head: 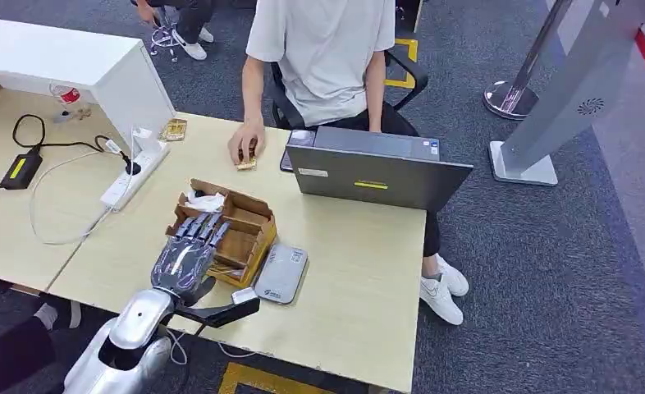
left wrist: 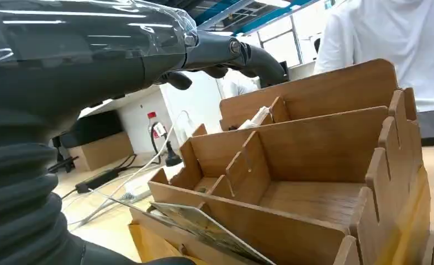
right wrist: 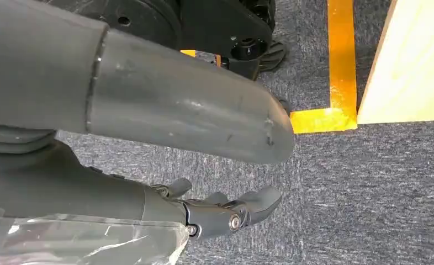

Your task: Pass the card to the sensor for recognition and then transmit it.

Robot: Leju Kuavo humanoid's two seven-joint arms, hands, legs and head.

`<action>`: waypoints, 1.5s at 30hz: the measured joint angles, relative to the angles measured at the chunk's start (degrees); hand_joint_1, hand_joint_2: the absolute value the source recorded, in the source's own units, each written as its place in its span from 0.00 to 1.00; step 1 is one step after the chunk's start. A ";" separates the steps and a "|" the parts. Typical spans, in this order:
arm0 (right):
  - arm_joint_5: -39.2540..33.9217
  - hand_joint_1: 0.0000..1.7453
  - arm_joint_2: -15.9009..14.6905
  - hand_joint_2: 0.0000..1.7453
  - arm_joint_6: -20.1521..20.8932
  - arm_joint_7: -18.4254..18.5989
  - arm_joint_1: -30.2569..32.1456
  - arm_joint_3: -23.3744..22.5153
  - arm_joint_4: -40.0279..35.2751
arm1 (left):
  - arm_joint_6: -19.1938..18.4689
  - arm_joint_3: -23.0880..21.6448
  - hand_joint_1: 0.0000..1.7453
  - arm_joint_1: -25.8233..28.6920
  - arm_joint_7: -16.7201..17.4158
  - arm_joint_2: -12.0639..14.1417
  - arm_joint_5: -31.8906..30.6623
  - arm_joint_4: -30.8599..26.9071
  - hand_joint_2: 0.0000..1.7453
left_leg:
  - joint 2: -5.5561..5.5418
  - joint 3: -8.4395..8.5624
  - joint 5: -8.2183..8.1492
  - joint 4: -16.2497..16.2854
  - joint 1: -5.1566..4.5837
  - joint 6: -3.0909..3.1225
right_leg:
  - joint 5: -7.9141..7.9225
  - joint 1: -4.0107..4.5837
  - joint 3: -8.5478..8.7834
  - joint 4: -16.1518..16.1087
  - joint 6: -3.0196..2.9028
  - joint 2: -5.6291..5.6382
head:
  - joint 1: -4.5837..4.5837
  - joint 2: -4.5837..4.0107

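Hovering over the wooden divided box (head: pixel 225 230), the left hand (head: pixel 189 250) has its fingers (head: pixel 204 228) stretched out flat and apart above the compartments, gripping nothing, with the thumb stuck out toward 4 o'clock. In the head view the box sits on the pale surface (head: pixel 360 271), a crumpled white paper at its 11 o'clock corner. A grey card reader (head: pixel 281 273) lies just beside the box at 4 o'clock. Further off at 1 o'clock stands an open laptop (head: pixel 377 171), and a person (head: pixel 323 49) in a white shirt sits behind it, one hand resting on the surface near 12 o'clock.

From the left wrist view comes what the head view hides: a printed card (left wrist: pixel 204 226) leaning tilted in the box's nearest slot, under the outstretched fingers and apart from them.

Down at the right wrist view, the right hand (right wrist: pixel 226 210) hangs over grey carpet beside yellow floor tape, its fingers loosely curled and apart, nothing in them.
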 joint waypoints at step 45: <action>1.20 0.00 0.00 0.00 -0.09 -0.09 -0.08 -0.59 0.00 | 2.03 0.00 1.00 -0.09 1.92 -0.77 1.16 1.14 1.00 | -0.03 0.00 0.00 0.00 0.00 0.00 | 0.00 0.00 0.01 0.00 0.00 -0.03 | -0.02 0.00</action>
